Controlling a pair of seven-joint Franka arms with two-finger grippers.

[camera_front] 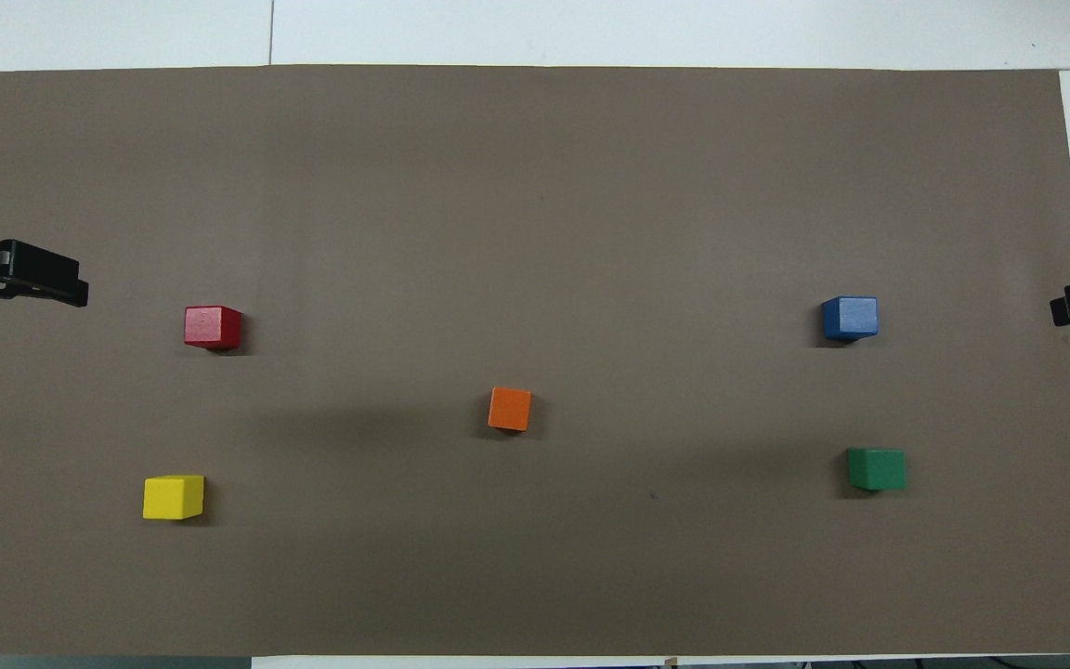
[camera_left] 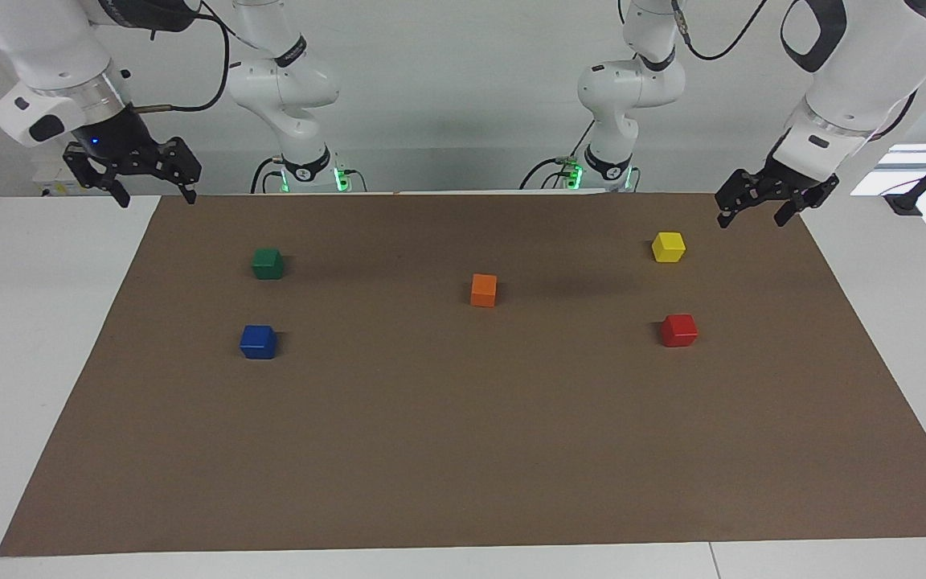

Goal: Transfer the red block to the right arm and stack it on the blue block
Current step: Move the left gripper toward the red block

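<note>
You have no readable brand, label or writing on any cube or on either arm. The red block point(camera_left: 678, 330) sits on the brown mat point(camera_left: 463, 450) toward the left arm's end of the worktop point(camera_left: 29, 362), farther from the robots than the yellow block point(camera_left: 668, 246) and well apart from it. The blue block point(camera_left: 258, 341) lies toward the right arm's end, farther from the robots than the green block point(camera_left: 268, 263). The orange block point(camera_left: 483, 289) stands alone between the two pairs.

Your left gripper point(camera_left: 752, 211) hangs by the middle of the mat's edge at its own end, fingers spread and holding nothing. Your right gripper point(camera_left: 153, 193), with its small blue light, hangs by the middle of the mat's edge at its end, fingers likewise spread and empty. Both arms wait.

All five cubes stand well in from the mat's edges, with wide bare mat around each. The broadest open stretch is the part of the mat farthest from the robots.
</note>
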